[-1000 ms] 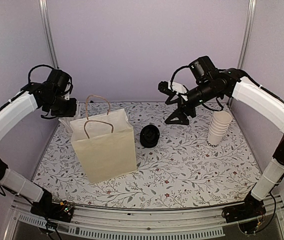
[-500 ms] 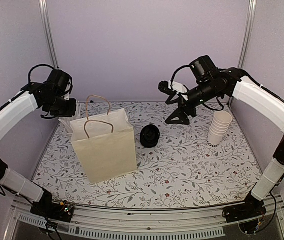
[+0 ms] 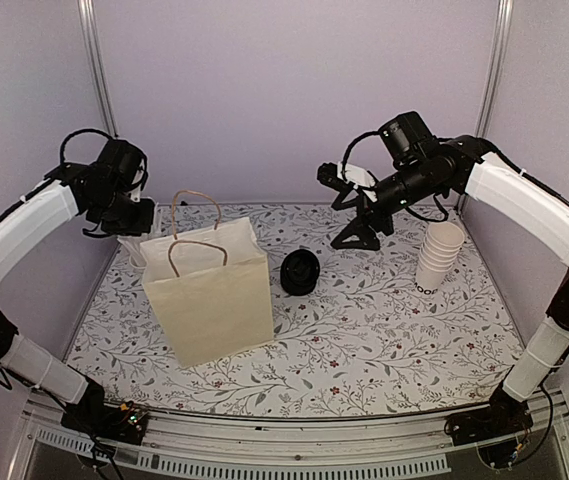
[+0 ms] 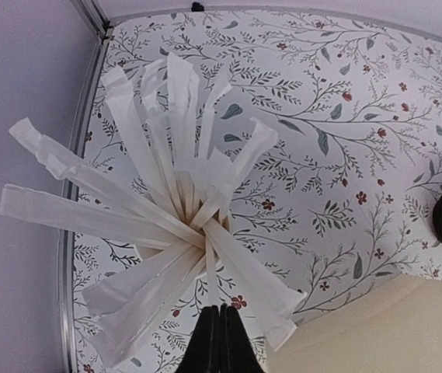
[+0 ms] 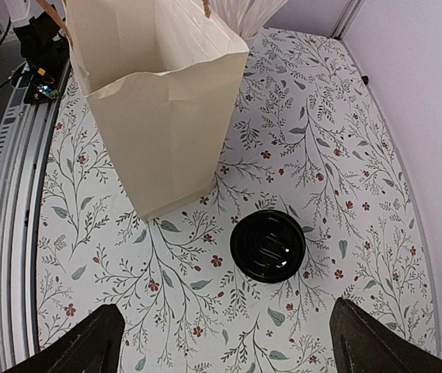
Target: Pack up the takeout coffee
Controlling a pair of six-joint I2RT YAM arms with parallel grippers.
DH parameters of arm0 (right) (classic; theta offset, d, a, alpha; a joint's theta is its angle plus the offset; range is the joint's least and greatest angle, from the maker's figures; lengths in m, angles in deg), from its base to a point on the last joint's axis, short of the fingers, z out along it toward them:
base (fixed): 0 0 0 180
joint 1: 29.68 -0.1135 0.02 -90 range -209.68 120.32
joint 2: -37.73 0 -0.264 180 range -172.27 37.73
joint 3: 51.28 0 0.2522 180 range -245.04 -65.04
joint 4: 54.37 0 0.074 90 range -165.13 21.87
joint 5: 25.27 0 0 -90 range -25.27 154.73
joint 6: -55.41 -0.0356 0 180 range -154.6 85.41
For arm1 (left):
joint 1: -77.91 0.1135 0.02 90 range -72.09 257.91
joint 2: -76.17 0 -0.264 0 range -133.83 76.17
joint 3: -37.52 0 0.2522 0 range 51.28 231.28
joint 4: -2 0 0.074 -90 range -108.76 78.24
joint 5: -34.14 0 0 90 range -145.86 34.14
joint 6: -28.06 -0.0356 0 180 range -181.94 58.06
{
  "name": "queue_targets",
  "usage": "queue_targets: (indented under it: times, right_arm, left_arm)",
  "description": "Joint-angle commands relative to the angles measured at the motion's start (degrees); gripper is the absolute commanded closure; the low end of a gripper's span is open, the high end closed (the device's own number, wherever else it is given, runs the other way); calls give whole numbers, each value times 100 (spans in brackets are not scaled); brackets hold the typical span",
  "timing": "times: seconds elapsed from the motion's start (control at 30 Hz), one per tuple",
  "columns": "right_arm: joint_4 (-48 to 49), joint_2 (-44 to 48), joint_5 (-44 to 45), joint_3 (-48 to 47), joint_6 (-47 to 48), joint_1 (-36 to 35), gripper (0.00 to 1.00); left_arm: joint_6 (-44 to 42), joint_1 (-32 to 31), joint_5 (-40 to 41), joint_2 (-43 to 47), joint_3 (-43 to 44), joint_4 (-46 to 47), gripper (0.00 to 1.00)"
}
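right wrist, stack of black cup lids from above, sides hidden, right fingers (image 5: 81, 346) spread, left fingers (image 4: 210, 351) pressed together

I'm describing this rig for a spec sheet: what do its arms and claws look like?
The left arm and right arm match: smooth white shells on the long links, black joints and wrist housings. A thin black cable loops at each wrist. The left claw and right claw have plain black tapered fingers; no markings legible.

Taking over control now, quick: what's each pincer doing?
Left pincer: closed on a wrapped straw.
Right pincer: open wide, empty.
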Motion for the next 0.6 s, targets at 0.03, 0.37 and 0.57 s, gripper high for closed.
queue_targets:
  times: [0.03,0.37,0.57]
  right_arm:
    - [0,69,0,-15,-32,-17,4]
    - [-32,-11,-66,-112,-25,-17,4]
    - [-100,-94,-136,-244,-6,-17,4]
  left_arm:
    - [-3,-127,143,27,652,-677,100]
    - [87,-137,-57,162,2126,-2306,100]
    - [249,-159,-139,507,2456,-2450,100]
